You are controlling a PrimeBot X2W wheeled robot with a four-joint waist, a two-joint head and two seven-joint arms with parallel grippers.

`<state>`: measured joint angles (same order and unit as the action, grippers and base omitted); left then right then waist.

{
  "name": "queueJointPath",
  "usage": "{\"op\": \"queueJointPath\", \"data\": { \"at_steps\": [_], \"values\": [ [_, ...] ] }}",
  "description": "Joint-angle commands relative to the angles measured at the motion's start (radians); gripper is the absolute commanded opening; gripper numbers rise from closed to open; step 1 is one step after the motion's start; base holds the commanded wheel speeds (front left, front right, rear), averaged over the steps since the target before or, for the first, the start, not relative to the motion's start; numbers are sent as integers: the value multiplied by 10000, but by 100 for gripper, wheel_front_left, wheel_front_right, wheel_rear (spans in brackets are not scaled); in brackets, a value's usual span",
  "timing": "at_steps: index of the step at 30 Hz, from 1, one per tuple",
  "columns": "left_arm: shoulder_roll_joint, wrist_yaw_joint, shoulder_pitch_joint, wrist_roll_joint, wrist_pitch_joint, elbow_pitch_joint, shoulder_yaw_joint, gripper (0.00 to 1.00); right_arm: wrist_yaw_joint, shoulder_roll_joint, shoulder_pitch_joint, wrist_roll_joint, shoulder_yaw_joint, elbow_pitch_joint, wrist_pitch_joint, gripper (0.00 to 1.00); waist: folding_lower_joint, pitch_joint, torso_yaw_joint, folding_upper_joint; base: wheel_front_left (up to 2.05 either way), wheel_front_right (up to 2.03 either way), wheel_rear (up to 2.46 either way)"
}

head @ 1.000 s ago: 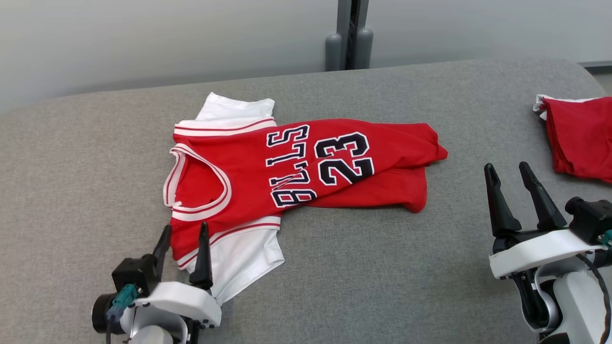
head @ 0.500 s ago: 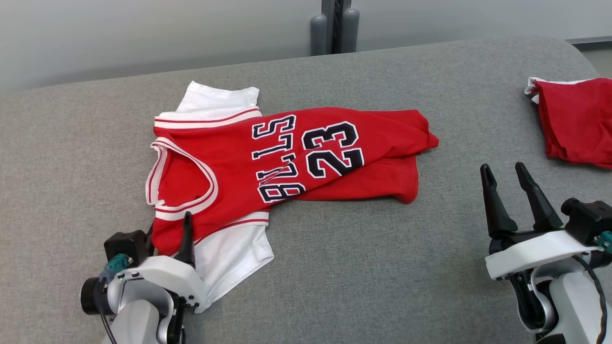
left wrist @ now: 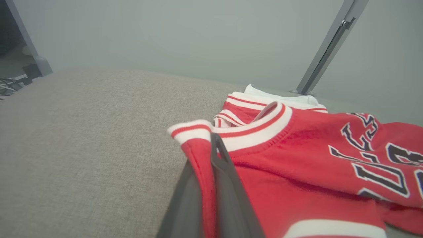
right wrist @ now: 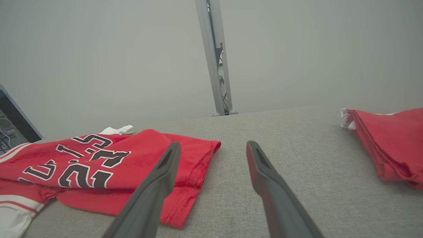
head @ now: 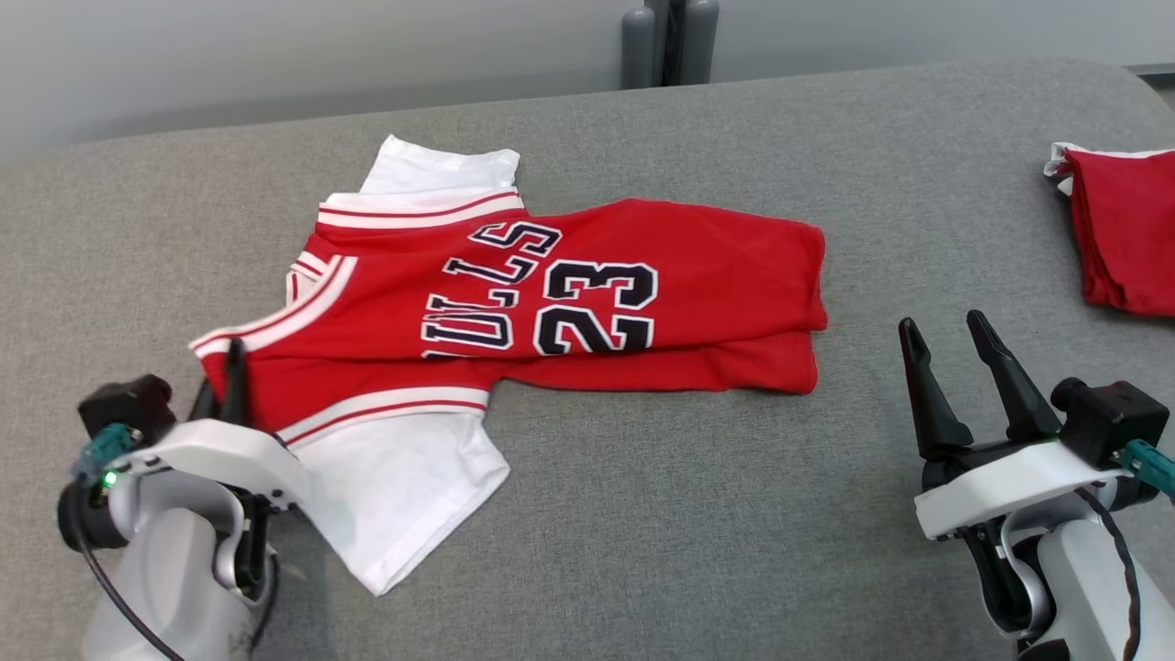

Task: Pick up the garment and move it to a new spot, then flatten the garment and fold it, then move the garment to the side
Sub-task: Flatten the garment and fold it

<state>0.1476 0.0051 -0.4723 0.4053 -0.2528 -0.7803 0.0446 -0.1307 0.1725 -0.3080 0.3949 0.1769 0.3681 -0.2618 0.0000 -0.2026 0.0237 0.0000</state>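
Now that the left gripper (head: 223,369) has clamped down, I've got red fabric pinched between its fingers (left wrist: 229,181). That's the near shoulder of the jersey (head: 643,294), right by the striped trim. A second ago those fingers stood spread either side of that edge; now they've closed flat on the cloth. And look at the shape change: the neck opening was a wide U, and it's collapsed into a long striped band drawn out toward the left. The lettering and the 23 have also pulled straighter. The head camera has shifted a touch too, so I won't call the overall slide a move.

The jersey lies across the middle of the grey padded surface (head: 643,532), its white sleeve spilling toward me beside the left wrist. Whether the pinched corner is off the padding, I can't quite tell from the wrist view.

The right gripper (head: 943,323) is as it was: fingers spread, holding nothing, just off the hem. The folded red garment (head: 1124,239) sits far right, well apart.
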Motion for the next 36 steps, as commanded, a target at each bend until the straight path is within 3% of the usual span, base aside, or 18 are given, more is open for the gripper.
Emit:
{"op": "queueJointPath", "data": {
  "at_steps": [1, 7, 8, 9, 19, 36],
  "values": [
    [167, 54, -281, 34, -40, -99, -90, 0, 2, 61, -125, -58, 43, 9, -46, 100, 0, -63, -28, 0, 0, 0, 0],
    [572, 184, -992, -182, -48, -745, -27, 0, 2, 58, -327, -114, 282, 52, -46, 100, 0, -269, -62, 0, 0, 0, 0],
    [583, 210, -1084, -257, -50, -885, 49, 10, 2, 50, -328, -105, 310, 62, -46, 100, 0, -282, -73, 0, 0, 0, 0],
    [585, 232, -1164, -301, -45, -1029, 117, 97, 1, 35, -321, -116, 334, 74, -46, 100, 0, -282, -86, 0, 0, 0, 0],
    [282, 402, -918, -446, -126, -863, 80, 100, 1, -9, -125, -122, 377, 161, -46, 100, 0, 138, -402, 0, 0, 0, 0],
    [-802, 187, 2758, -469, -124, 2789, -223, 100, 2, -137, 823, -318, -92, -548, -34, 100, 0, 1491, -1037, 0, 0, 0, 0]
  ]
}}
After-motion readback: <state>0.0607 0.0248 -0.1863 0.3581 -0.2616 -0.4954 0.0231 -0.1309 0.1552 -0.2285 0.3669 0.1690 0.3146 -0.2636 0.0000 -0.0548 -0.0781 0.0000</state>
